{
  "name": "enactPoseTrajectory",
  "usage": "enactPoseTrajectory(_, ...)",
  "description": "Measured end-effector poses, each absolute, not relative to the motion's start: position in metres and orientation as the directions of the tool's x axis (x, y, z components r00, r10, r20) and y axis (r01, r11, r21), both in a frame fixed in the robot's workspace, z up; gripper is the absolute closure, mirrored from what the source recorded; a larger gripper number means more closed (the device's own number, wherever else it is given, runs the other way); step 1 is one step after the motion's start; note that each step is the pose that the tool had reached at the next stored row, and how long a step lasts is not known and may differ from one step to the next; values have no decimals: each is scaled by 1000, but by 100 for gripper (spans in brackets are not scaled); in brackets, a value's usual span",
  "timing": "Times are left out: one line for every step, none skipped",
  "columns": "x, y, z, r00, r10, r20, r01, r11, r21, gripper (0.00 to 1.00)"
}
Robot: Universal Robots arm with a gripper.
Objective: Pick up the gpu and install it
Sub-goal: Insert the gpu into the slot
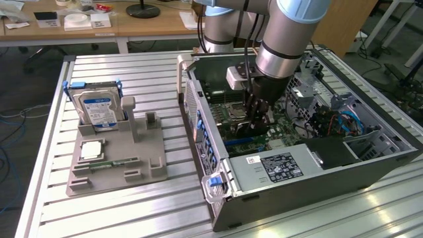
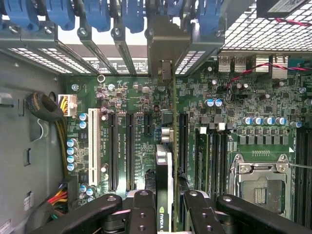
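**Card Held Inside the Computer Case**

Here, in the exterior view, the big grey robot arm [image 1: 284, 44] comes down from the top of the frame into an open computer case [image 1: 370, 163] on the right side. The gripper [image 1: 254, 121] is low inside the case, right above the green motherboard [image 1: 281, 126]. A dark flat thing sits between its fingers, but it is hard to make out here. A power supply box [image 1: 284, 166] with a white label sits in the case toward the lower middle. On the left of the frame, a grey holder tray [image 1: 112, 158] lies on the metal table [image 1: 152, 79]. A silver hard drive [image 1: 99, 109] with a blue label stands up in the tray's back slot. A slim green memory stick [image 1: 112, 162] lies flat near the front of the tray.

In the wrist view, the gripper [image 2: 168, 214] is at the bottom middle of the frame. Its black fingers [image 2: 144, 209] are closed on the gpu [image 2: 165, 180], which we see from its thin edge. The card stands on edge between the fingers and runs up toward the middle of the frame. It sits in line with the long black slots [image 2: 130, 151] on the board. I cannot tell if it is pushed all the way into a slot. Blue clips [image 2: 97, 14] line the top of the frame. The shiny processor socket [image 2: 261, 183] is at the lower right. A bundle of coloured wires [image 2: 53, 117] is at the left.
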State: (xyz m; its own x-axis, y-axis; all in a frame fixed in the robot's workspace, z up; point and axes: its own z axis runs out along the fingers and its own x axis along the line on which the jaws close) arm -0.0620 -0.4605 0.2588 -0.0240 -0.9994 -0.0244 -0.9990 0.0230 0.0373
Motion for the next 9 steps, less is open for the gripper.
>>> enactPoseTrajectory(-62,-460,259,-24,-999,-24,-999,23,37,74)
enactPoseTrajectory(-62,-460,259,-24,-999,-25,-999,23,37,74)
enactPoseTrajectory(-62,-460,259,-24,-999,-25,-999,23,37,74)
enactPoseTrajectory(-63,-460,259,-24,-999,-25,-999,23,37,74)
enactPoseTrajectory(-63,-460,259,-24,-999,-25,-999,23,37,74)
enactPoseTrajectory(-63,-460,259,-24,-999,-25,-999,23,37,74)
enactPoseTrajectory(-63,-460,259,-24,-999,-25,-999,23,37,74)
enactPoseTrajectory(-63,-460,259,-24,-999,-25,-999,23,37,74)
enactPoseTrajectory(-64,-460,259,-24,-999,-25,-999,23,37,74)
